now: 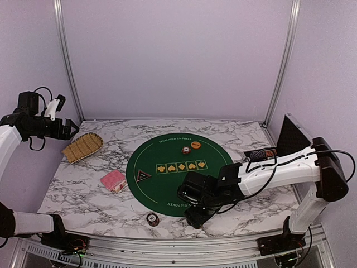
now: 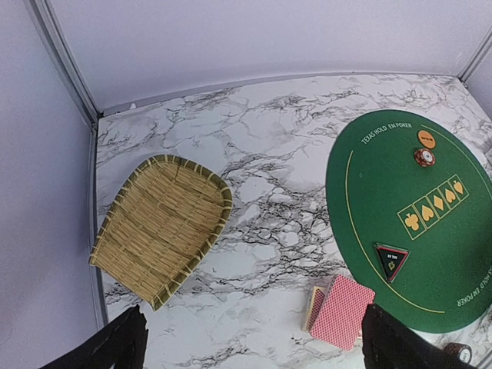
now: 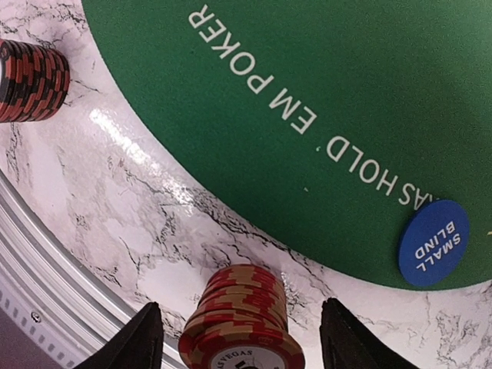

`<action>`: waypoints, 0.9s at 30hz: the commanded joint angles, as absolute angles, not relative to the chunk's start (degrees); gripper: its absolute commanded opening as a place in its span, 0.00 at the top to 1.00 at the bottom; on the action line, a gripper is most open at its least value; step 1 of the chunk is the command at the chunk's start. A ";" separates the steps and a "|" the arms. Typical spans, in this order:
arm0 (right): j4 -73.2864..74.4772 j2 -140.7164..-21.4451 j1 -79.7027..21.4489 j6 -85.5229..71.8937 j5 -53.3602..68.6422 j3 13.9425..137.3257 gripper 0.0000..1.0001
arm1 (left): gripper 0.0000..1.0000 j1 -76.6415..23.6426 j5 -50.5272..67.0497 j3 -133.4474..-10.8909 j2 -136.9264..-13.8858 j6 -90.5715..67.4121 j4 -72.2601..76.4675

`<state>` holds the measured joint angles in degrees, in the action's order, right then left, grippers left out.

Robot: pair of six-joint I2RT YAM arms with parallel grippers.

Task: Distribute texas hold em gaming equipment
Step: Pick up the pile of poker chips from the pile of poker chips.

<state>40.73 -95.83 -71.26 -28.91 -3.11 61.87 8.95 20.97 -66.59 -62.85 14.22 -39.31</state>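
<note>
My right gripper (image 1: 195,215) is low at the near edge of the green poker mat (image 1: 173,184). In the right wrist view it (image 3: 240,311) is open, its fingers apart on either side of a red-and-tan chip stack (image 3: 242,327) standing on the marble. A blue "small blind" button (image 3: 433,243) lies on the mat's rim. A dark-and-red chip stack (image 3: 31,81) (image 1: 153,219) stands to the left. My left gripper (image 1: 66,129) (image 2: 254,338) is open and empty, raised at the far left. A pink-backed card deck (image 1: 113,180) (image 2: 341,310) lies left of the mat. A triangular marker (image 1: 143,176) and two chips (image 1: 186,150) are on the mat.
A tan woven basket (image 1: 82,146) (image 2: 161,224) lies at the back left. A black hinged case (image 1: 290,137) stands open at the right with chips (image 1: 265,153) in front of it. A metal rail (image 3: 46,284) runs along the table's near edge.
</note>
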 commanded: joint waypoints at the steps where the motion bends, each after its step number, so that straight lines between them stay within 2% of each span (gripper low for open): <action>1: 39.66 -96.24 -71.80 -28.57 -3.24 62.06 0.35 | 0.01 9.23 22.06 -67.61 -62.74 14.80 -40.93; 9: 39.84 -96.15 -71.81 -28.32 -3.15 61.69 0.49 | 0.01 9.23 22.15 -68.12 -62.85 14.68 -40.94; 15: 40.62 -96.16 -71.81 -28.25 -3.35 61.78 0.55 | 0.01 9.23 22.06 -68.02 -62.76 14.74 -40.96; 27: 45.85 -95.98 -71.81 -27.73 -3.88 67.43 0.72 | 0.01 9.23 22.08 -67.85 -62.44 15.08 -40.93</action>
